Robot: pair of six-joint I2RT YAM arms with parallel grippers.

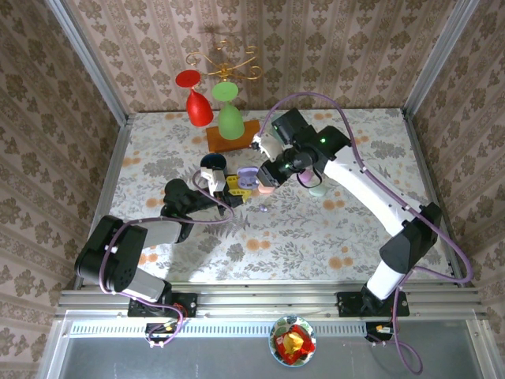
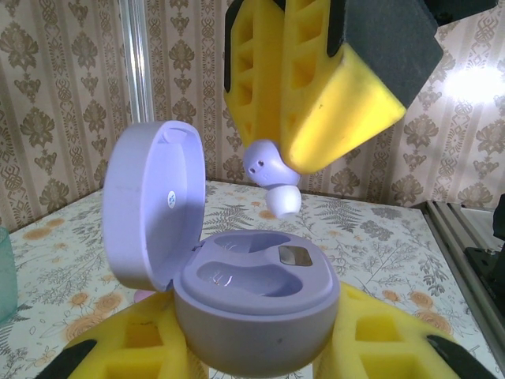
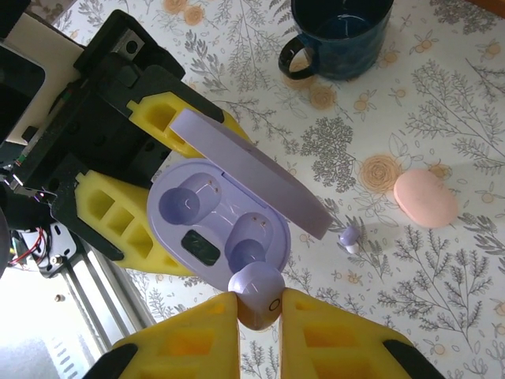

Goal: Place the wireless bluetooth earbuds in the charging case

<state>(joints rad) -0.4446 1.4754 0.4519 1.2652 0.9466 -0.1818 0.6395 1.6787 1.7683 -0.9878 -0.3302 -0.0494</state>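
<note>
— Who has the bud?
— The right gripper [image 3: 259, 308]. Its yellow pads [image 3: 197, 335] are pressed together on a lilac earbud [image 3: 256, 286], which hangs just over the charging case [image 3: 207, 207].
— And the case?
— It's clamped at its base in the left gripper [image 2: 256, 351], with the lid [image 2: 150, 205] standing up and open. Both pockets look empty.
— So which way does the bud need to go?
— From the left wrist view, the pockets sit at six o'clock from the bud, close but not touching. Its tip points down, toward about five. From the right wrist view, the case's long axis runs ten to four, and the nearer pocket lies at twelve from the pinch.
— Is there another bud?
— Yes, a second earbud [image 3: 349, 237] lies on the table [image 3: 442, 316] at two o'clock from the held one, just beside the lid. I'd say the right arm is nearer to it.
</note>
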